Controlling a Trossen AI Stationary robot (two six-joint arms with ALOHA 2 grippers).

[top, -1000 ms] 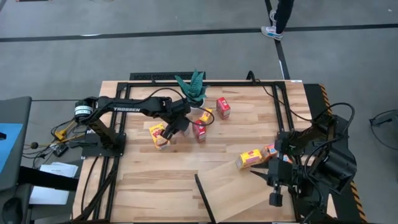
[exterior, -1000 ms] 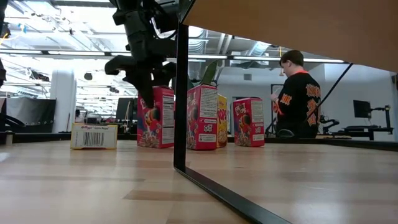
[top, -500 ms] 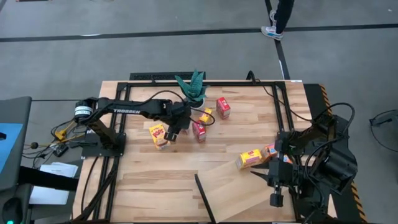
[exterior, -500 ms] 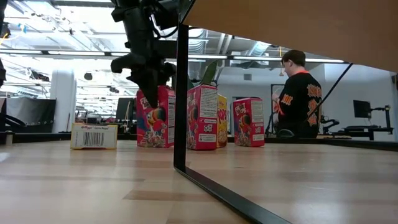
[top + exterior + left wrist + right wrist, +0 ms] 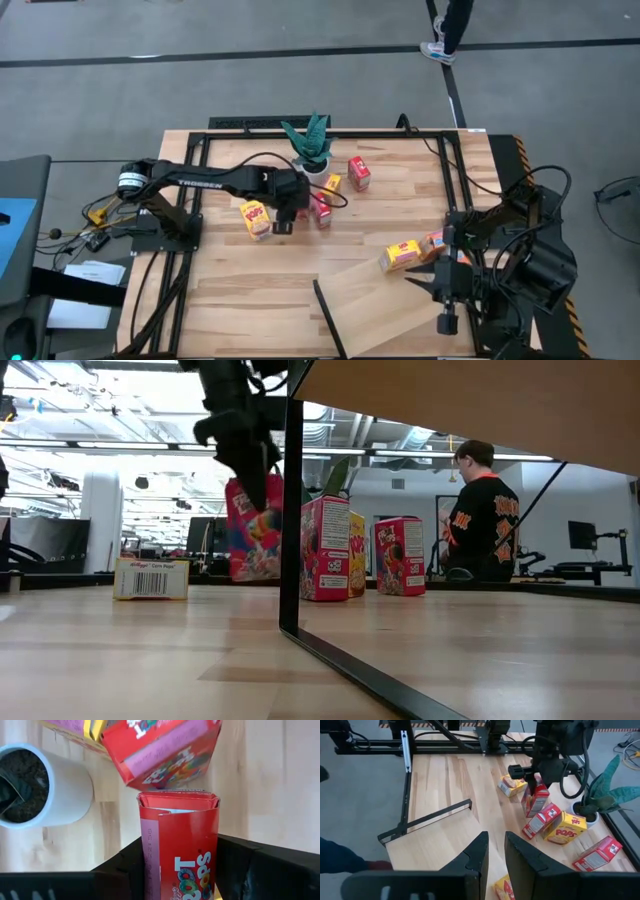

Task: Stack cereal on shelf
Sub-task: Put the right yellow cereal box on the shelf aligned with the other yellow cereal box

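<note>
Your left pincer (image 5: 283, 222) is clamped on a red cereal box (image 5: 179, 845), lifted clear of the tabletop (image 5: 230, 290) near the middle, with a yellow box (image 5: 254, 217) lying just beside it, another red box (image 5: 321, 208) close by, and the potted plant (image 5: 312, 145) near the far edge. The left arm reaches out low from the tabletop's left side, wrist turned down over the box. The pale shelf (image 5: 380, 305) slopes along the near edge with open wood between, and your right pincer (image 5: 494, 851) waits beyond it, fingers narrowly apart and empty, beside a yellow-and-red box (image 5: 402, 255).
</note>
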